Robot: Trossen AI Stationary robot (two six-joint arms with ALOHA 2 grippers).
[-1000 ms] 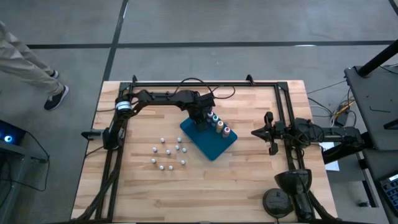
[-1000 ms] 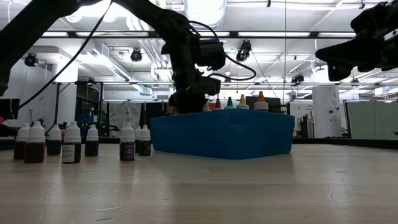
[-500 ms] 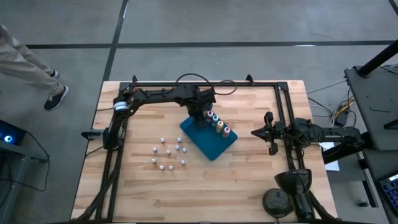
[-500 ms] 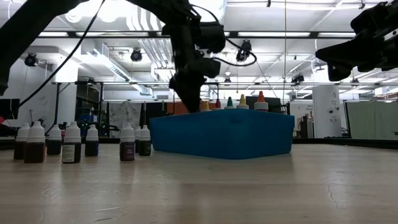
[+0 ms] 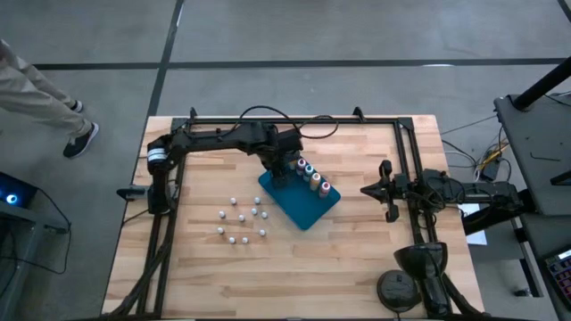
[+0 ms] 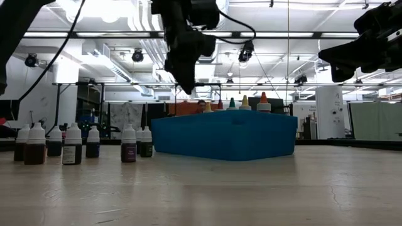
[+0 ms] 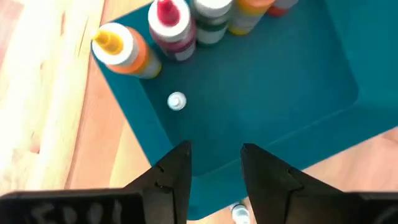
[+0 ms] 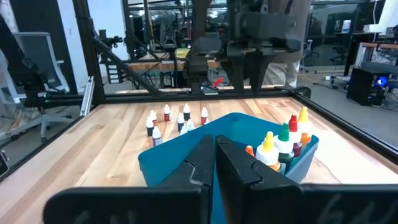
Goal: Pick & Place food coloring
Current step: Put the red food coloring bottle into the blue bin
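Looking at the low view, near-left of frame there's a cluster of small white-capped dark bottles [image 6: 73,143] standing on the light wooden bench [image 6: 251,188]. Just right of them sits the blue rectangular plastic tray [image 6: 226,135], with taller coloured-tip bottles [image 6: 245,102] along its far edge and one tiny white-capped bottle [image 7: 176,101] inside. Left end effector [image 7: 213,168] hangs above the tray, fingers parted, empty. Right end effector [image 8: 216,163], far right, is pinched closed, holding nothing.
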